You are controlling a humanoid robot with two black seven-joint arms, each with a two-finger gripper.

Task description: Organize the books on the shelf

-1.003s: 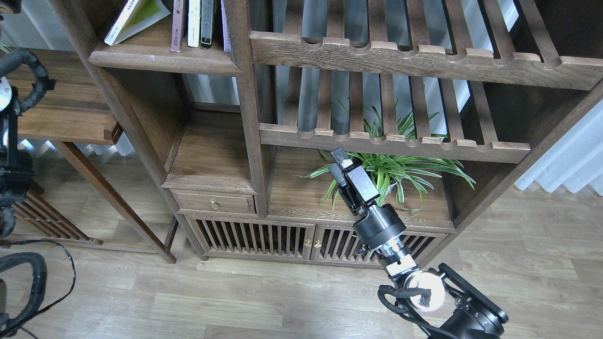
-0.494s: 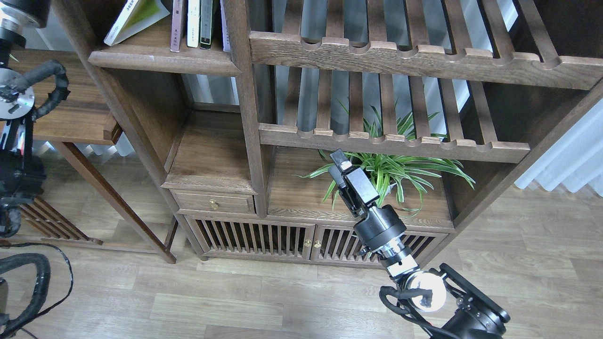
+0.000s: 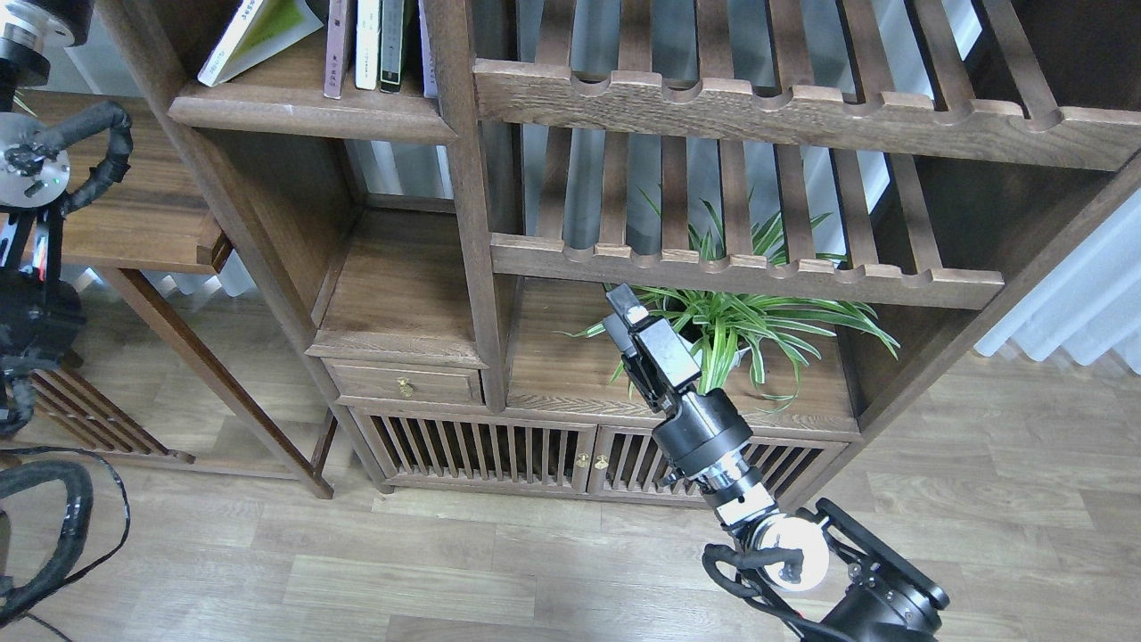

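Observation:
Several books stand on the top left shelf (image 3: 303, 111). A white and green book (image 3: 254, 34) leans to the right. Next to it, a brown book (image 3: 336, 45), a white book (image 3: 366, 40) and a dark book (image 3: 391, 40) stand upright. My right gripper (image 3: 617, 312) is low in the middle, in front of the plant compartment and far below the books. Its fingers look slightly apart and hold nothing. My left arm (image 3: 36, 160) rises along the left edge. Its gripper is out of view above the frame.
A potted spider plant (image 3: 758, 321) sits on the lower right shelf, right behind my right gripper. Slatted racks (image 3: 749, 98) fill the upper right. There is a bare compartment (image 3: 401, 285) above a small drawer (image 3: 406, 385). A side table (image 3: 134, 205) stands at the left.
My right arm has shifted left and slightly forward, and its gripper now sits further left of the plant. My left arm has come down slightly along the left edge.

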